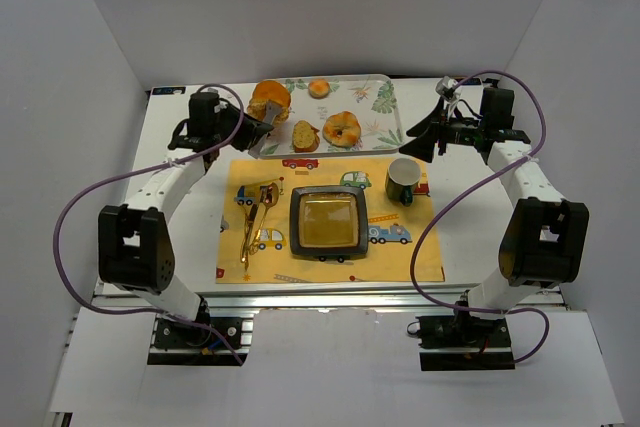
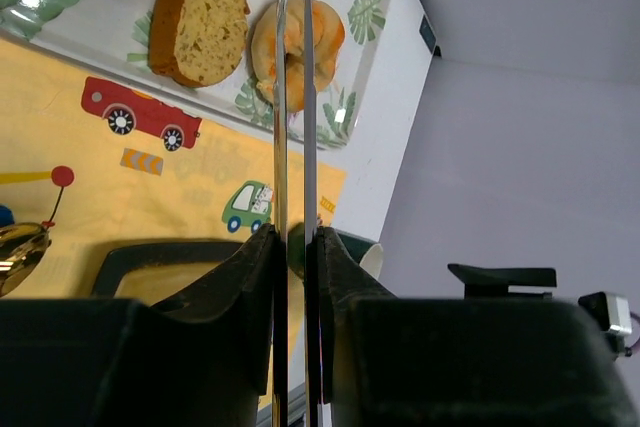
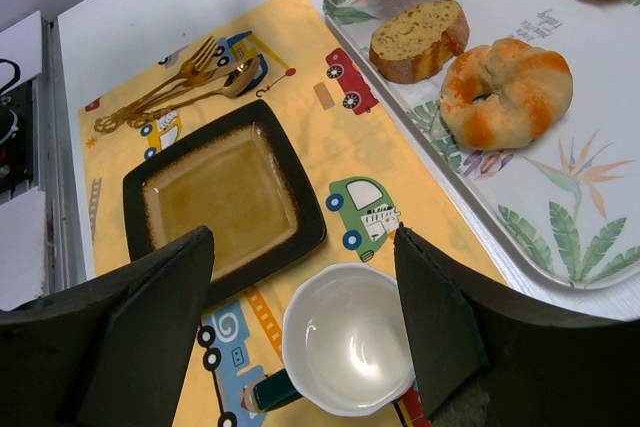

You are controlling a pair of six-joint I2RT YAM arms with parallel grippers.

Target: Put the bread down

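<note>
Left gripper point(image 1: 265, 115) clamped metal tongs, tips at bread point(image 1: 270, 97) at far-left end of one tray point(image 1: 385, 97); three other bakes lay there: one slice point(image 1: 305, 135), one ring pastry point(image 1: 342, 128), one small bun point(image 1: 319, 88). Right gripper point(image 3: 302, 247) hung, fingers apart, over one mug point(image 1: 403, 180).

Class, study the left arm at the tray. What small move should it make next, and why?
Probably a short, straight lift. The left gripper looks to have its fingers closed on metal tongs that reach to the bread at the left end of the tray, with the brown slice close beside it. Raising first should clear the tray rim and the slice before any carry toward the empty square plate.
</note>
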